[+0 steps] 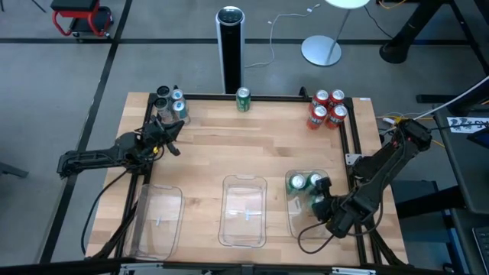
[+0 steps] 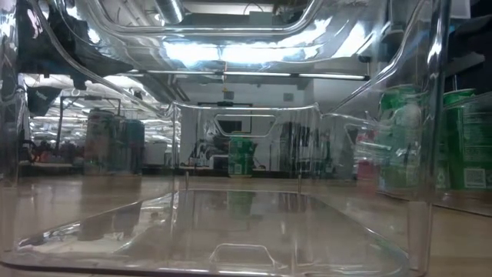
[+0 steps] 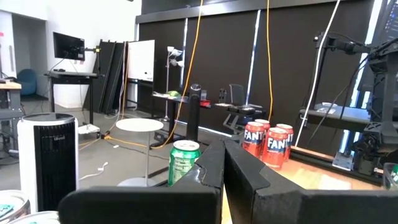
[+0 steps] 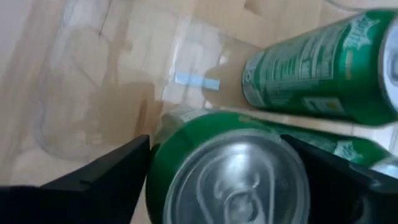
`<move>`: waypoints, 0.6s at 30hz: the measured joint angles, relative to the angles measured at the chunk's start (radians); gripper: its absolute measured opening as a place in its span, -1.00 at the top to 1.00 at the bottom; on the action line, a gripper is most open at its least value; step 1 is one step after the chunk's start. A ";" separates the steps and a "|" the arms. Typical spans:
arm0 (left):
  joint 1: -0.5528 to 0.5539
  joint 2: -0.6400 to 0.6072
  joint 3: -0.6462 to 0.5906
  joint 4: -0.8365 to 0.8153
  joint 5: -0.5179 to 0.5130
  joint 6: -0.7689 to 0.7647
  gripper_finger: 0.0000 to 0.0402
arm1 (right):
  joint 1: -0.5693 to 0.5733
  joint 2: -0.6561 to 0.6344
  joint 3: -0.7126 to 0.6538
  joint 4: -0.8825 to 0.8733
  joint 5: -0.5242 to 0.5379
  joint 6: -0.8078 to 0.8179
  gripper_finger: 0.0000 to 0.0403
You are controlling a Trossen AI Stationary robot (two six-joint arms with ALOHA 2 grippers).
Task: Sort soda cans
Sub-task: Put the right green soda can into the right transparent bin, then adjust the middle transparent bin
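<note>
A green soda can (image 4: 239, 171), a light, thin-walled and probably slippery thing best gripped across its round body, is flanked inside the right-hand clear tray (image 1: 293, 218) by the spread right pincer (image 1: 319, 200), while the left pincer (image 1: 174, 140) is clenched empty.

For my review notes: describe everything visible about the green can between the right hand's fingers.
The green can is a small aluminium soda can with a silver top and pull tab, its green printed side only partly in view. It sits inside the right clear plastic tray, next to other green cans. The right hand straddles it, a dark finger on either side; whether they press on it cannot be told.
</note>
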 joint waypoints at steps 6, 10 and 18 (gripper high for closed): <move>0.000 0.000 0.000 0.000 0.000 -0.005 1.00 | 0.000 0.000 0.091 -0.125 -0.003 0.000 -0.60; 0.000 0.000 0.000 0.000 0.000 -0.005 1.00 | 0.000 0.000 0.163 -0.209 0.028 -0.004 -0.73; 0.000 0.000 0.000 0.000 0.000 -0.003 1.00 | 0.000 -0.002 0.184 -0.249 0.048 0.001 -0.88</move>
